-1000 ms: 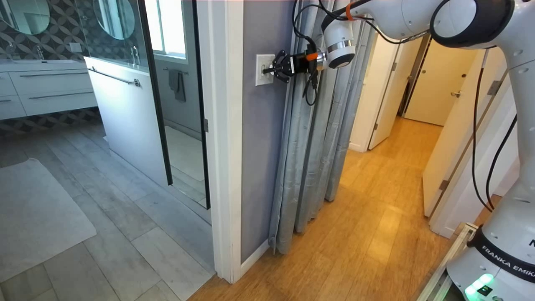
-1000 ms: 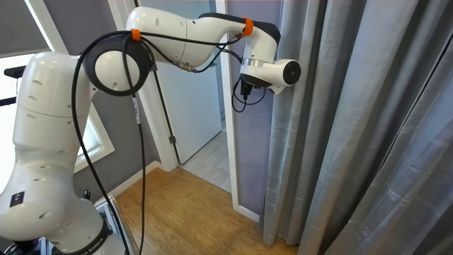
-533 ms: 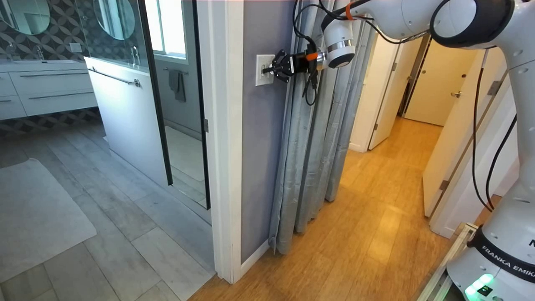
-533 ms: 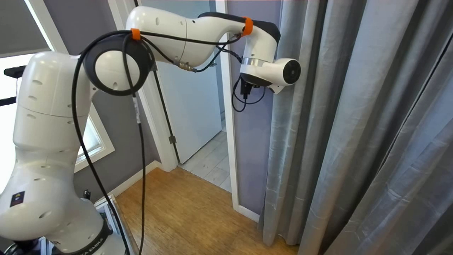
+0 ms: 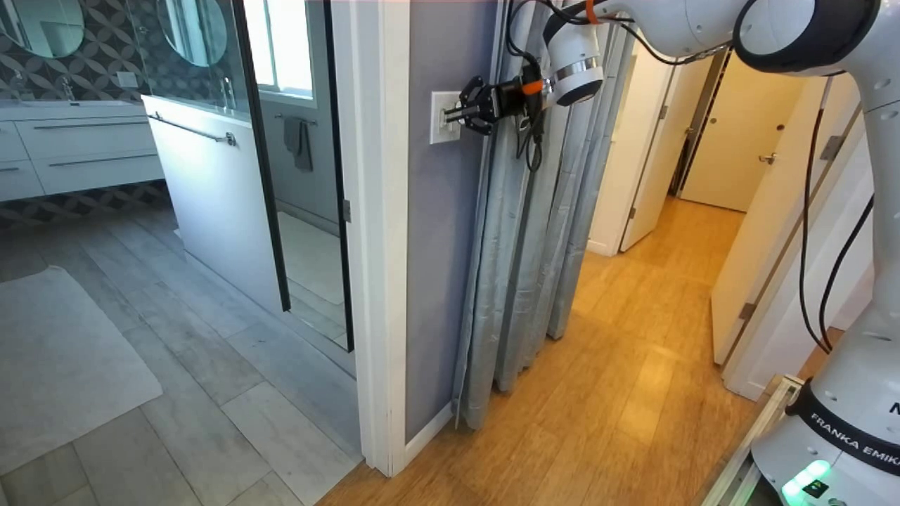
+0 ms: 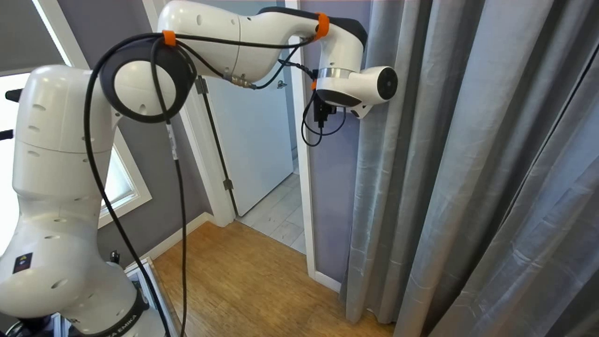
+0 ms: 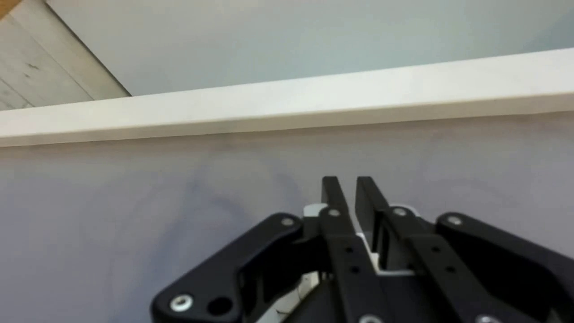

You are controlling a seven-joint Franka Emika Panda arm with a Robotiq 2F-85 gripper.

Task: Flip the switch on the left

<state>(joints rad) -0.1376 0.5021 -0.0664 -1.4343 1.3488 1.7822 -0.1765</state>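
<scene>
The switch is a white rectangular plate (image 5: pixel 437 132) on the grey-lavender wall, seen in an exterior view. It does not show in the exterior view from the arm's side, where the wrist covers that wall. My gripper (image 5: pixel 446 117) points at the plate, its fingertips in front of the plate's middle; I cannot tell whether they touch it. In the wrist view the gripper (image 7: pixel 348 178) is slightly open, with a narrow gap between its fingers (image 7: pixel 332 195) and nothing held. Small white patches show around the fingers there; I cannot tell whether they are the plate.
A grey curtain (image 5: pixel 517 232) hangs right beside the plate, under and behind the wrist; it also shows in an exterior view (image 6: pixel 421 178). A white door frame (image 5: pixel 380 232) stands on the plate's other side and crosses the wrist view (image 7: pixel 269 105). A cable loop (image 6: pixel 311 135) hangs below the wrist.
The arm has moved slightly up and back from the wall. Two separate fingertips now show in front of the plate where one dark tip showed before.
</scene>
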